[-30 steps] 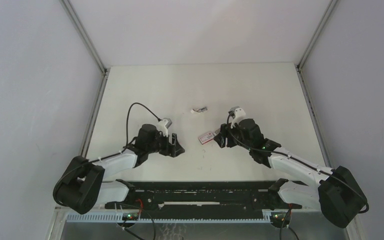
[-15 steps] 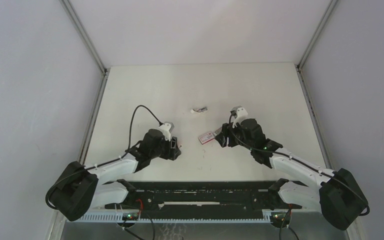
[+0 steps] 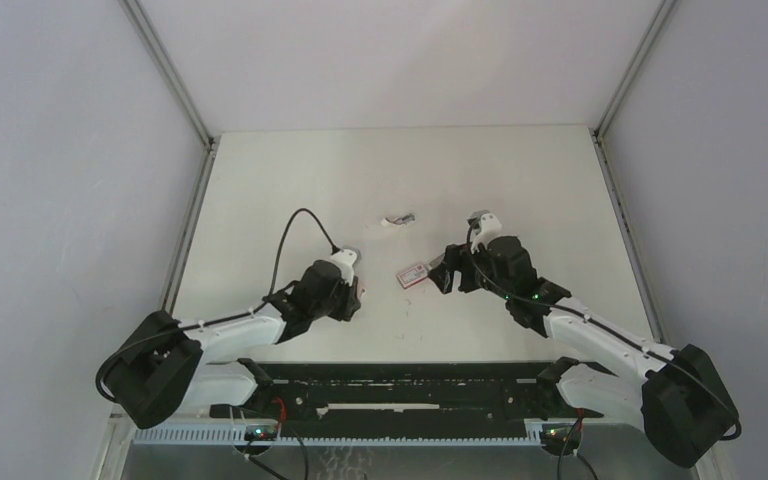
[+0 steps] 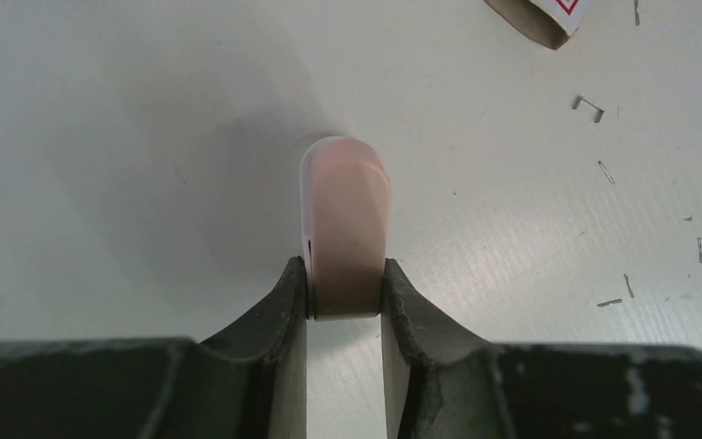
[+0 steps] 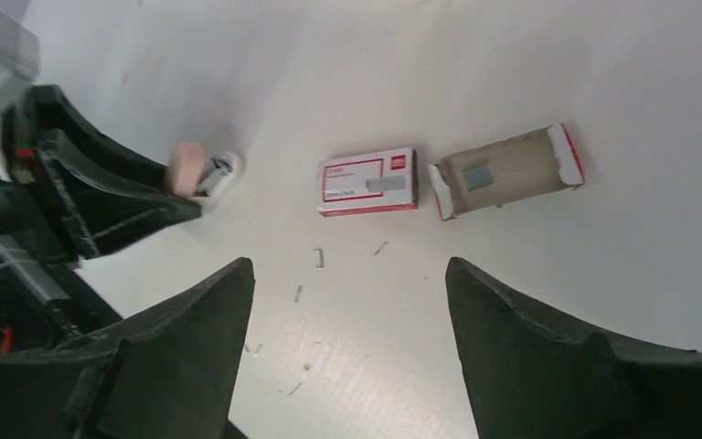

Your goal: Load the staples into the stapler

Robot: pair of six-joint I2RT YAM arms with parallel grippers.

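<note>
The stapler [image 4: 345, 219] is small and pale pink, and it lies on the white table with its rounded end pointing away. My left gripper [image 4: 345, 279] is shut on its near end, with both fingers pressed against its sides. From the right wrist view the same stapler [image 5: 185, 169] shows pink and white at the left gripper's tip. The red-and-white box [image 5: 368, 181] lies flat in front of my right gripper [image 5: 347, 265], which is open and holds nothing. The box's sliding tray [image 5: 507, 171] lies pulled out beside it, with a short strip of staples [image 5: 476, 174] inside. From above, the box [image 3: 414, 274] sits just left of the right gripper [image 3: 447, 270].
Loose single staples [image 5: 320, 259] are scattered on the table between the two grippers, and some [image 4: 589, 108] lie to the right of the stapler. The tray [image 3: 398, 219] lies further back on the table. A cardboard corner [image 4: 539, 18] shows at the top of the left wrist view.
The left gripper has closed on the stapler and has moved down slightly. The right gripper has opened wider.
</note>
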